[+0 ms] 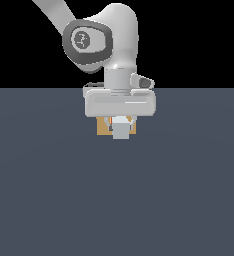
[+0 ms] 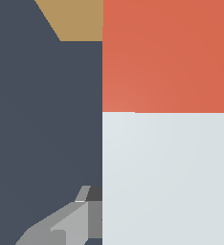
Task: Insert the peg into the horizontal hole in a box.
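Right, jaws clenched on long grey-white square peg (image 2: 167, 177), orange-red end facing small tan box (image 2: 78, 19); insertion step; next: align with hole, push straight.

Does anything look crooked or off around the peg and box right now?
Nothing stands out. The hand carries the peg, which looks straight, its orange end toward the box. The box sits flat behind it. Whether the tip has entered the hole cannot be seen.
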You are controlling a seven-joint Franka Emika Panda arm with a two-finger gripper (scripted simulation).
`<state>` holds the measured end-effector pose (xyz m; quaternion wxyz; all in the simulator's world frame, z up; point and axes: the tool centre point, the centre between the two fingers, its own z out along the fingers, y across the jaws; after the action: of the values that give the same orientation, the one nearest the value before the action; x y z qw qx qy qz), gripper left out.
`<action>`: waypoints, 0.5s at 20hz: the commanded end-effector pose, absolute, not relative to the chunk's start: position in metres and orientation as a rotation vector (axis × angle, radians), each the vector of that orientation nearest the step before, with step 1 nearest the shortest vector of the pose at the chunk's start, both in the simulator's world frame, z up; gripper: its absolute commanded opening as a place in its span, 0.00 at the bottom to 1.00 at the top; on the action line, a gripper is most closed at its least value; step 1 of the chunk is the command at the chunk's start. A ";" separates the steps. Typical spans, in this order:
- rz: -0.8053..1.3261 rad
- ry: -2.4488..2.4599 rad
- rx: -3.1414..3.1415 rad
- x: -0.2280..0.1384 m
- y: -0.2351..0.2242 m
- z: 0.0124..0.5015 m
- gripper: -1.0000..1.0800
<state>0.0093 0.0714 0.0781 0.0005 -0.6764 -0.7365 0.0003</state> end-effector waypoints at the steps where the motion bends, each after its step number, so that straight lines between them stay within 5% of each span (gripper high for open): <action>1: 0.001 -2.313 -2.124 0.009 0.071 0.078 0.00; 10: -0.001 -2.314 -2.125 0.005 0.107 0.079 0.00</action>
<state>0.0071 0.0814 0.0766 -0.0014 -0.6837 -0.7298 0.0044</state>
